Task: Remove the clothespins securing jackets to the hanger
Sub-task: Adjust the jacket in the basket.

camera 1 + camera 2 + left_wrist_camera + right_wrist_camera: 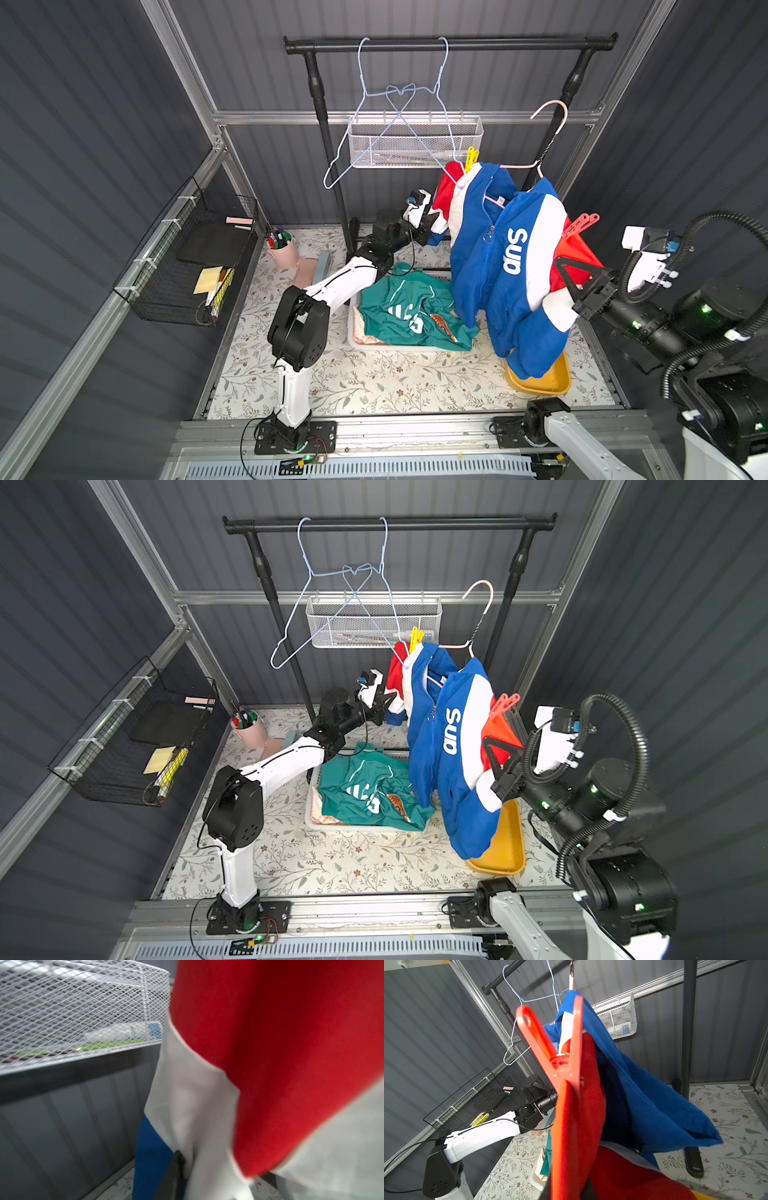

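Note:
The red-white-blue jacket (503, 266) hangs on a pink hanger (555, 110). A yellow clothespin (471, 158) pins its far shoulder and a red clothespin (582, 222) (560, 1059) pins the near one. My left gripper (435, 222) (388, 702) is closing on the jacket's far sleeve; one black finger (176, 1167) presses the white cloth. My right gripper (567, 270) (492, 746) is shut on the red cloth just below the red clothespin. A teal jacket (411, 316) lies in a white tray (353, 338), over a cream-and-pink one (370, 337).
Two pale blue wire hangers (399, 108) hang bare on the black rail (449, 43), in front of a white mesh basket (415, 141). A yellow bin (548, 378) sits under the jacket's hem. A pink pen cup (282, 249) and a black wire basket (187, 257) stand to the left.

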You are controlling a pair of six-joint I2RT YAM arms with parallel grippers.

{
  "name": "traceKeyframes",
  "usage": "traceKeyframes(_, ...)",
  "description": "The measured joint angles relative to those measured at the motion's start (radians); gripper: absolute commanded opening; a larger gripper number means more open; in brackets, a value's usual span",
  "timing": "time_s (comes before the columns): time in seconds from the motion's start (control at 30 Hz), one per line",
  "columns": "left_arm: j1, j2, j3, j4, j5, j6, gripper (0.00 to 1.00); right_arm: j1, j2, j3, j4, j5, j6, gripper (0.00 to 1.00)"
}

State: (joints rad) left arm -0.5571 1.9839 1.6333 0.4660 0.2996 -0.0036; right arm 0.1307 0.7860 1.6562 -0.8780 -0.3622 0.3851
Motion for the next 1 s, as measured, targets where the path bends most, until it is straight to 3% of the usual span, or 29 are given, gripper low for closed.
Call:
traceKeyframes(0.03,0.0,0.006,0.016,-0.01,0.014,0.009,0.0,0.0,0.0,0.0,0.0,0.001,-0.001,0.0)
traceKeyframes(0.27,-0.02,-0.029,0.026,-0.082,0.129,0.024,0.0,0.0,-0.004,-0.001,0.023,-0.006,-0.003,0.0)
traceKeyframes(0.63,-0.079,-0.303,-0.062,-0.125,0.326,-0.012,0.0,0.0,0.018,0.106,0.061,-0.031,-0.014,0.0)
traceKeyframes(1.0,-0.135,-0.26,0.022,-0.172,0.395,-0.03,0.0,0.0,-0.053,0.129,0.039,-0.011,-0.039,0.0)
